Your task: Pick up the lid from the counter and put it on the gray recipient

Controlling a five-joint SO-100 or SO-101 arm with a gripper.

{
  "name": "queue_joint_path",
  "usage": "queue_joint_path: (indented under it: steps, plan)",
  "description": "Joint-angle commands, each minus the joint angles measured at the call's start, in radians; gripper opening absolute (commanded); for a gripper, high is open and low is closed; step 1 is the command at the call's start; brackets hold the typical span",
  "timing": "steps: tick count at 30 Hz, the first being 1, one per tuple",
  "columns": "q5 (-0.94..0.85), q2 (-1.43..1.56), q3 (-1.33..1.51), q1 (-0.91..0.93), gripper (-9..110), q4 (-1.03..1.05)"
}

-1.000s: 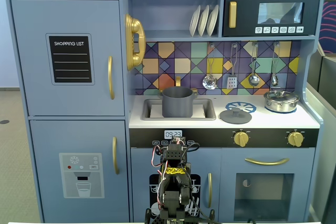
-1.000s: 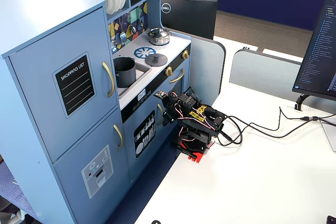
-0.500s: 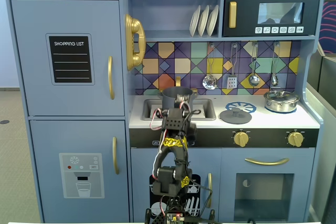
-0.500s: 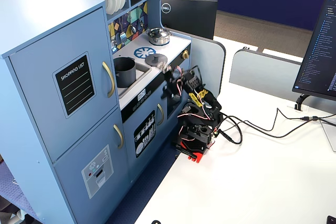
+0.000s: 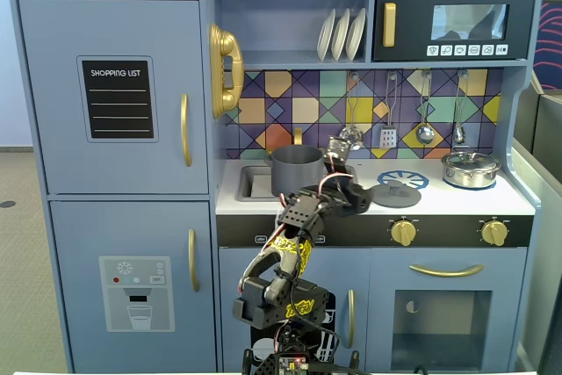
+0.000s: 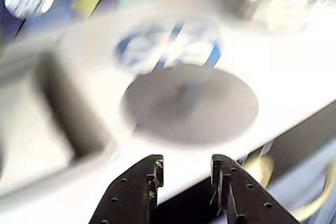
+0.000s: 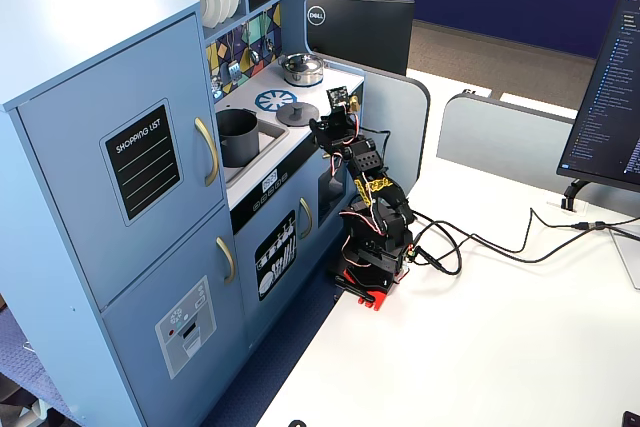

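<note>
From my wrist view the gripper sits nearest, its two fingers a narrow gap apart and holding nothing. Just beyond it I see the lid, blurred, lying flat on the white counter. In a fixed view the gray pot stands in the sink, left of the lid.

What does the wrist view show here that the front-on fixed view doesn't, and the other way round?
Only the wrist view shows the end effector open, with a gap between its fingertips, short of the lid. Only the front-on fixed view shows the gray recipient in the sink and the whole silver pot at the right. Both show the lid lying flat on the counter by the blue burner print.
</note>
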Motion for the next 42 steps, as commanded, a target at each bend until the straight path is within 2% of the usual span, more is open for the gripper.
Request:
queue_joint_path:
  steps: [1,8,15,29,42]
  plan:
    - [0.046,-0.049,0.018,0.072,17,-0.175]
    - [0.021,-0.221,0.032,0.083,28,-0.374]
    - [-0.014,-0.403,-0.029,0.071,32,-0.534]
    - [-0.002,-0.710,-0.242,0.058,29,-0.646]
    - [0.003,-0.871,-0.337,0.026,27,-0.704]
